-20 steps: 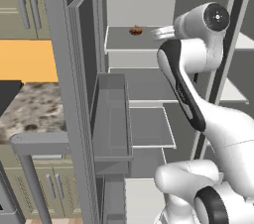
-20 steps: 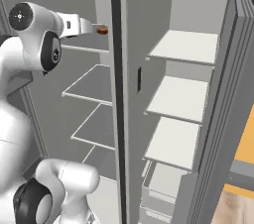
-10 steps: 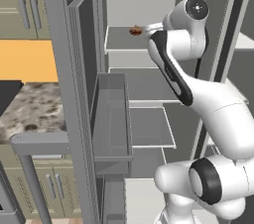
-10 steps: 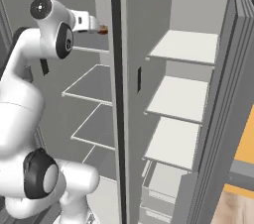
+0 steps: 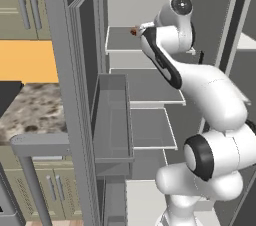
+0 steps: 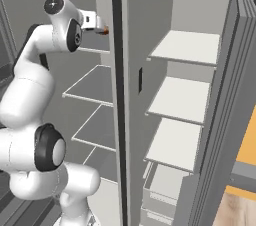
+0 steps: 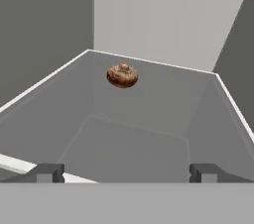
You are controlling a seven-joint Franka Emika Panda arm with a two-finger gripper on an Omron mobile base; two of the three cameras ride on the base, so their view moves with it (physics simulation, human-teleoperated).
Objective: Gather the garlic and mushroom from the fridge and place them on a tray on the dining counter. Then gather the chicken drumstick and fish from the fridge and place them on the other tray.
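Mushroom, brown lumpy dome, smooth grey fridge shelf, pincer spread wide

The white arm rises from its base, bends at a dark elbow joint and reaches high and forward, its upper links folded close together near the top. The wrist levels out, aiming the gripper straight ahead. Its two dark fingertips stand wide apart, jaws fully spread, with nothing held between them.
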